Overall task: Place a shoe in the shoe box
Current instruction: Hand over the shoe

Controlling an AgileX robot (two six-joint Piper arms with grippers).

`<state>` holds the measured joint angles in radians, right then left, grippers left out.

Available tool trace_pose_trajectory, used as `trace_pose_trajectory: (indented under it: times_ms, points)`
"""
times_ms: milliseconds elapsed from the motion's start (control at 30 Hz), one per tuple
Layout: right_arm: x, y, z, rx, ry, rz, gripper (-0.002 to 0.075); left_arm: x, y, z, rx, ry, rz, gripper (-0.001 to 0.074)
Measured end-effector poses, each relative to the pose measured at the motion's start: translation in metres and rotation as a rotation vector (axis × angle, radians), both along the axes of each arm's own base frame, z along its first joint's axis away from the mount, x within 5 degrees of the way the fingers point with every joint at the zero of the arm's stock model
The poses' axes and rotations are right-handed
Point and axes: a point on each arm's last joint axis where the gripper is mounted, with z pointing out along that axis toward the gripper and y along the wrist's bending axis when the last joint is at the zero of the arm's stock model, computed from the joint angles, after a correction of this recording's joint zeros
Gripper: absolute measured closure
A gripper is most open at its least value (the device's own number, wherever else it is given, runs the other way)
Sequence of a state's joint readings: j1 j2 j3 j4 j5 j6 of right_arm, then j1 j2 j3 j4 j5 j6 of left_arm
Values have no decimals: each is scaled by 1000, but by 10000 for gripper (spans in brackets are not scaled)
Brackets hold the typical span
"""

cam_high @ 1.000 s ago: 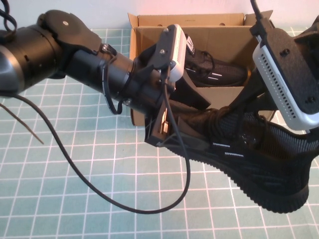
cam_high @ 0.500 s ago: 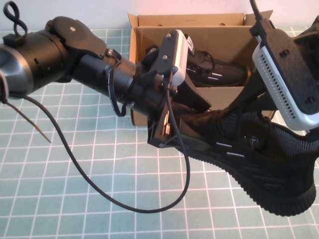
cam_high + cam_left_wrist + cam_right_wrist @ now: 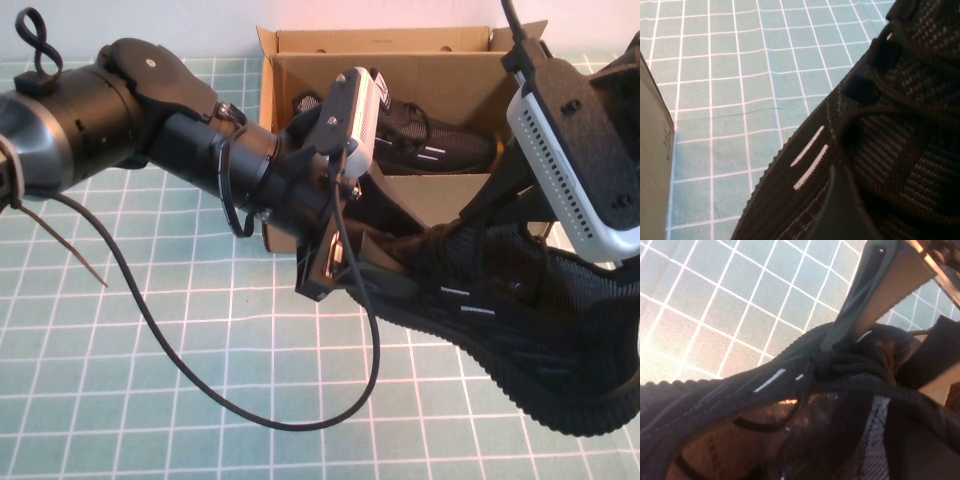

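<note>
Green gridded matting carries the shoe box [image 3: 300,80] at the far edge, while left gripper [image 3: 385,262] and right gripper [image 3: 480,235], the first still closing on the shoe [image 3: 520,330], the second clamping it, apparently next lift it boxward.

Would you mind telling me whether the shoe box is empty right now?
No, a black sneaker already lies inside the shoe box, while both claws work on the second shoe in front of it.

My left gripper [image 3: 375,265] is closing on the matt knit shoe [image 3: 520,330] with its ribbed rubbery sole beside the rough cardboard box [image 3: 300,70].
</note>
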<state>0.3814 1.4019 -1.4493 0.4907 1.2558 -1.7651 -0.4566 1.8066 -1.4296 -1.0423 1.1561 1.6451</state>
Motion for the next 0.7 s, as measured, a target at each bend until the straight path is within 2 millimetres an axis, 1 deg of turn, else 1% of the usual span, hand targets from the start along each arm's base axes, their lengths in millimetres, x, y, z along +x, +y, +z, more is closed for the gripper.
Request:
trace_pose_trajectory:
  times_ms: [67, 233, 333, 433, 600, 700]
  points:
    - [0, 0, 0, -2, -1, 0, 727, 0, -1, 0, 0, 0, -2, 333]
    - [0, 0, 0, -2, -1, 0, 727, 0, -1, 0, -1, -8, 0, 367]
    - [0, 0, 0, -2, -1, 0, 727, -1, -4, 0, -1, -15, -2, 407]
    - [0, 0, 0, -4, -2, -1, 727, -5, -11, -2, 9, -26, -19, 486]
    - [1, -1, -2, -21, 5, 0, 727, -12, -22, -5, 58, -88, -50, 649]
    - [2, -1, -3, -24, 9, -1, 727, -12, -22, -5, 75, -108, -53, 689]
